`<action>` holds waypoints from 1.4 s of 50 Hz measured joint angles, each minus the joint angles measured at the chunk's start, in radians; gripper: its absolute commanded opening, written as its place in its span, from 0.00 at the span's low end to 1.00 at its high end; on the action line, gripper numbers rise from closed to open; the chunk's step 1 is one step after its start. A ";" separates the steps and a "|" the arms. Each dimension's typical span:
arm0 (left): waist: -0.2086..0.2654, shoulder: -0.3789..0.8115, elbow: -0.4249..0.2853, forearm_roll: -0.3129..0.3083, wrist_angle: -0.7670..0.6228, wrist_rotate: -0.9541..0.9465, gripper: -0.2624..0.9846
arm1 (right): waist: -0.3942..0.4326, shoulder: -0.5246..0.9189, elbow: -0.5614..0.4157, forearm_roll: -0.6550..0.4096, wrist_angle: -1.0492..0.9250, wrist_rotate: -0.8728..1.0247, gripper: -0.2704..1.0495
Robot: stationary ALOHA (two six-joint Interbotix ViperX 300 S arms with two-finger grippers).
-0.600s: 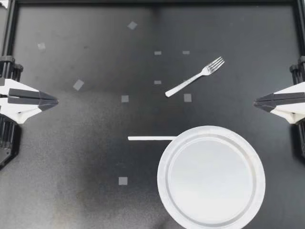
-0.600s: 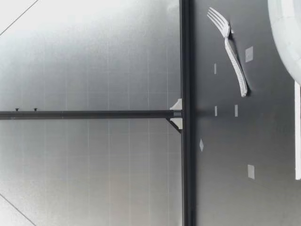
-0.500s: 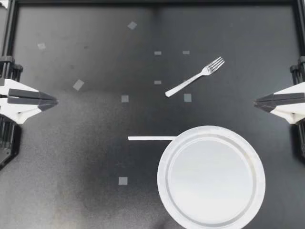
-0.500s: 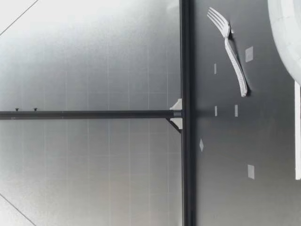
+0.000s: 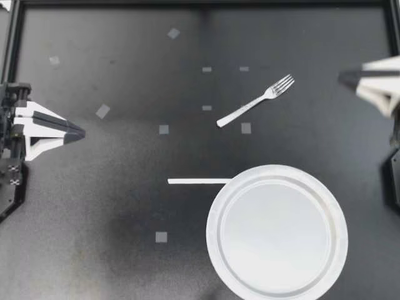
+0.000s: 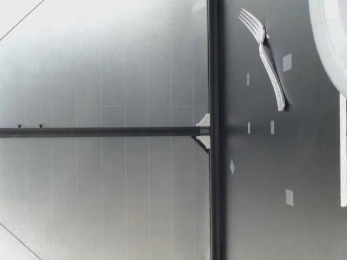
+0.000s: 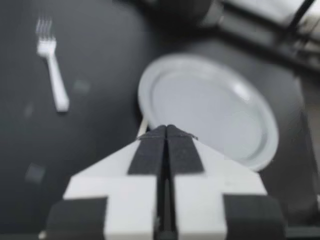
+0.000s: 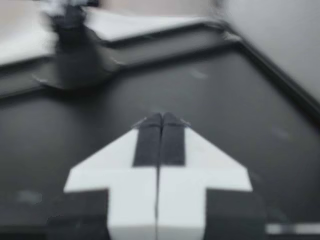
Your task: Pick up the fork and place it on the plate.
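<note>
A silver fork [image 5: 255, 100] lies flat on the black table, tines toward the far right, handle toward the middle. The low view shows the fork [image 6: 267, 57] on the table beside the plate's rim [image 6: 325, 40]. A white plate [image 5: 277, 232] rests at the near right, empty. My left gripper [image 5: 81, 134] is shut at the table's left edge, far from the fork. My right gripper [image 5: 340, 77] is shut at the right edge, level with the fork's tines. In the left wrist view the left gripper [image 7: 166, 128] is shut, with the plate [image 7: 210, 107] and the fork [image 7: 51, 70] ahead of it. The right wrist view has my right gripper [image 8: 161, 116] shut over bare table.
A thin white strip [image 5: 199, 181] lies on the table touching the plate's left rim. Small grey tape squares [image 5: 163, 129] dot the surface. A black frame [image 5: 200, 3] borders the table.
My right gripper has swung toward the table's far side, now level with the fork's tines. My left gripper has edged slightly inward. Fork and plate have not moved.
</note>
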 measured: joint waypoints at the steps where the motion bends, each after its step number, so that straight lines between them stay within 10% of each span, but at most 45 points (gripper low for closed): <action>1: 0.000 0.002 -0.002 -0.002 0.009 0.000 0.16 | -0.025 0.009 -0.021 -0.012 0.034 -0.005 0.13; 20: 0.000 0.000 0.003 -0.003 -0.041 0.020 0.16 | -0.169 0.351 -0.179 -0.164 0.210 -0.334 0.19; 34: 0.002 0.000 0.011 -0.003 -0.060 0.012 0.16 | -0.137 0.696 -0.235 -0.161 0.216 -0.373 0.71; 70: 0.002 0.002 0.058 -0.003 -0.106 0.018 0.16 | -0.051 1.035 -0.405 -0.161 0.449 -0.621 0.63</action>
